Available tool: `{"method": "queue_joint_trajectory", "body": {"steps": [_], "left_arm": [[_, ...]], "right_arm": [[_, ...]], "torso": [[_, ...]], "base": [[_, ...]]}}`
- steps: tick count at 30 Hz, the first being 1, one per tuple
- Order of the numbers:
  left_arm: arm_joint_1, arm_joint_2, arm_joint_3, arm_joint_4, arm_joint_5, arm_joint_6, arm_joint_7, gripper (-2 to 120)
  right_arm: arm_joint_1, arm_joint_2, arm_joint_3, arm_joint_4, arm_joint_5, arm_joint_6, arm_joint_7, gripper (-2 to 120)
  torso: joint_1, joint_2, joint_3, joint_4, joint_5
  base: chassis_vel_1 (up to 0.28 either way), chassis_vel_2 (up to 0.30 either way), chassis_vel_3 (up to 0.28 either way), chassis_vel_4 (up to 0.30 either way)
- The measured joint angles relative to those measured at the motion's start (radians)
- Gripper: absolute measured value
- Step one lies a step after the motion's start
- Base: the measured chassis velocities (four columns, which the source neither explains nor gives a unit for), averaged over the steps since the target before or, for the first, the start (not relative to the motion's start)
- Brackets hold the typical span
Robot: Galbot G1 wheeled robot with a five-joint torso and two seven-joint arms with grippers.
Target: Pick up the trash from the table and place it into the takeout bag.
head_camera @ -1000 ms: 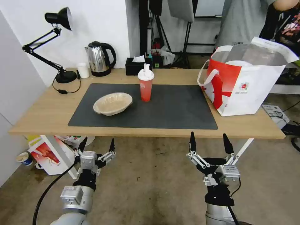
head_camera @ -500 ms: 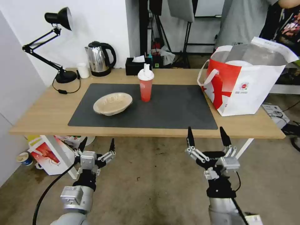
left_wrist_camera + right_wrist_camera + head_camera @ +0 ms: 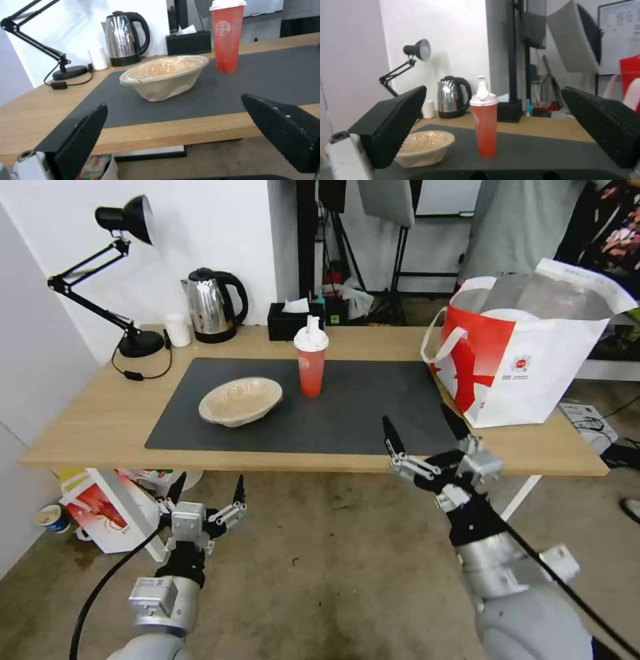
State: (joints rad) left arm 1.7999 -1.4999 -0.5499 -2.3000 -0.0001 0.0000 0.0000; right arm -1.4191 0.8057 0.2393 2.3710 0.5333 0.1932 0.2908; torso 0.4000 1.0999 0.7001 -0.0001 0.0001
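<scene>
Ahead, the red cup [image 3: 311, 363] stands well beyond the right tool [image 3: 423, 432], fingers spread.

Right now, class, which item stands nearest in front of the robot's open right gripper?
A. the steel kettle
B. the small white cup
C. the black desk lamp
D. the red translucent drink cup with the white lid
D: in the right wrist view the red translucent drink cup with the white lid stands on the dark grey mat between the open fingers of the right gripper, ahead of everything at the back of the table.
</scene>
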Motion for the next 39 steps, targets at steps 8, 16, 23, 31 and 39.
{"method": "queue_joint_trajectory", "body": {"steps": [8,16,23,31,39], "left_arm": [[0.0,0.0,0.0,0.0,0.0,0.0,0.0,100],[0.0,0.0,0.0,0.0,0.0,0.0,0.0,100],[0.0,0.0,0.0,0.0,0.0,0.0,0.0,100],[0.0,0.0,0.0,0.0,0.0,0.0,0.0,100],[0.0,0.0,0.0,0.0,0.0,0.0,0.0,100]], "right_arm": [[0.209,-0.068,-0.063,-0.076,0.145,-0.051,-0.021,100],[0.462,-0.088,-0.209,-0.173,0.253,-0.098,-0.029,100],[0.549,-0.081,-0.283,-0.231,0.305,-0.123,-0.035,100],[0.701,-0.059,-0.416,-0.337,0.396,-0.165,-0.045,100],[0.808,-0.029,-0.498,-0.413,0.423,-0.192,-0.045,100]], "torso": [[0.0,0.0,0.0,0.0,0.0],[0.0,0.0,0.0,0.0002,-0.0002],[0.0,0.0,0.0,0.0001,-0.0002],[0.0,0.0,0.0,0.0001,-0.0002],[0.0,0.0,0.0,0.0001,-0.0002]], "base": [[0.0,0.0,0.0,0.0],[0.0,0.0,0.0,0.0],[0.0,0.0,0.0,0.0],[0.0,0.0,0.0,0.0],[0.0,0.0,0.0,0.0]]}}
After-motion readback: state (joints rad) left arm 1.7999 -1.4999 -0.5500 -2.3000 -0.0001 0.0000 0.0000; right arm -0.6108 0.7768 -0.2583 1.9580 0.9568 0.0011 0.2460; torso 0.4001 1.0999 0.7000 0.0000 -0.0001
